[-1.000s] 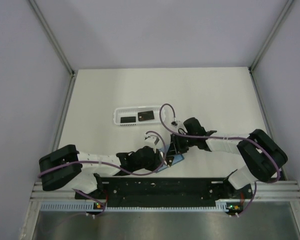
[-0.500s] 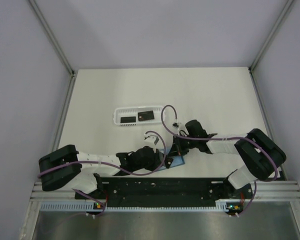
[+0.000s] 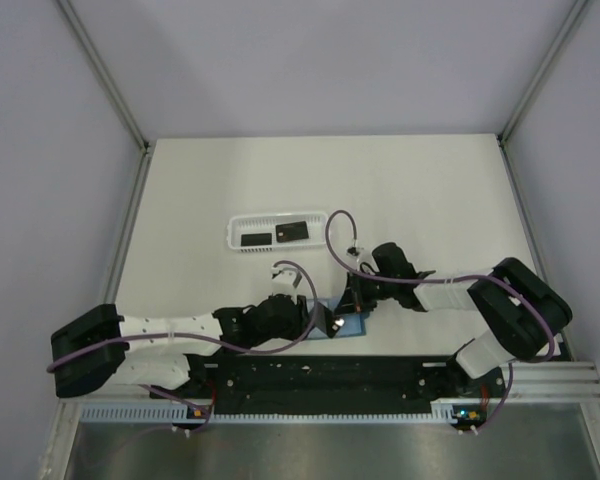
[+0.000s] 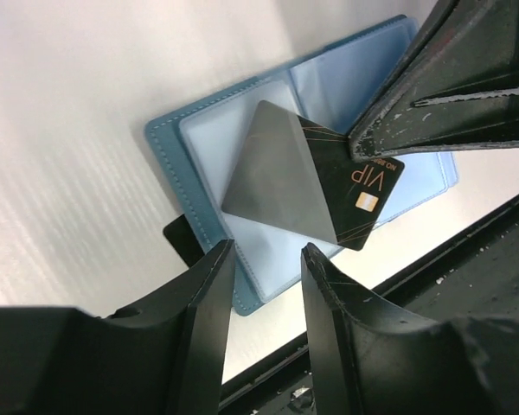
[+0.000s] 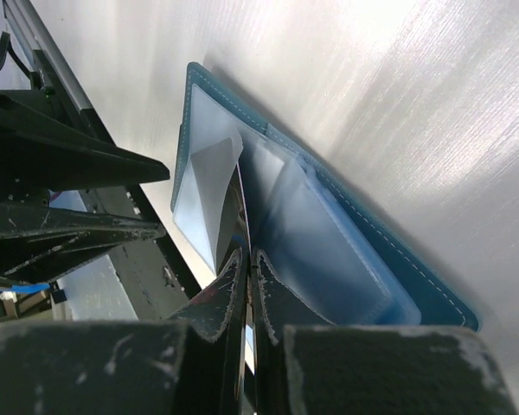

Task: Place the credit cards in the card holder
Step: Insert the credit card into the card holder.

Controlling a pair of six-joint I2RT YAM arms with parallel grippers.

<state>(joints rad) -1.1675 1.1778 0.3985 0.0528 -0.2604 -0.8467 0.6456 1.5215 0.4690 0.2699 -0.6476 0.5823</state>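
The teal-blue card holder (image 3: 352, 323) (image 4: 177, 143) lies open near the table's front edge, its clear sleeves facing up. A black credit card (image 4: 356, 186) marked VIP sits slanted with one corner tucked under a clear sleeve. My right gripper (image 3: 353, 303) (image 5: 247, 258) is shut on that card's edge (image 5: 241, 212) and stands over the holder (image 5: 389, 259). My left gripper (image 3: 323, 322) (image 4: 268, 259) is open just off the holder's near edge with nothing between its fingers. Two more credit cards (image 3: 255, 238) (image 3: 293, 230) lie in the white basket.
The long white basket (image 3: 278, 216) stands on the table behind the arms, left of centre. A black rail (image 3: 320, 372) with the arm bases runs right in front of the holder. Grey walls enclose the table on three sides.
My left gripper opened and its arm drew back to the left. The right gripper shut on the card and stayed over the holder.
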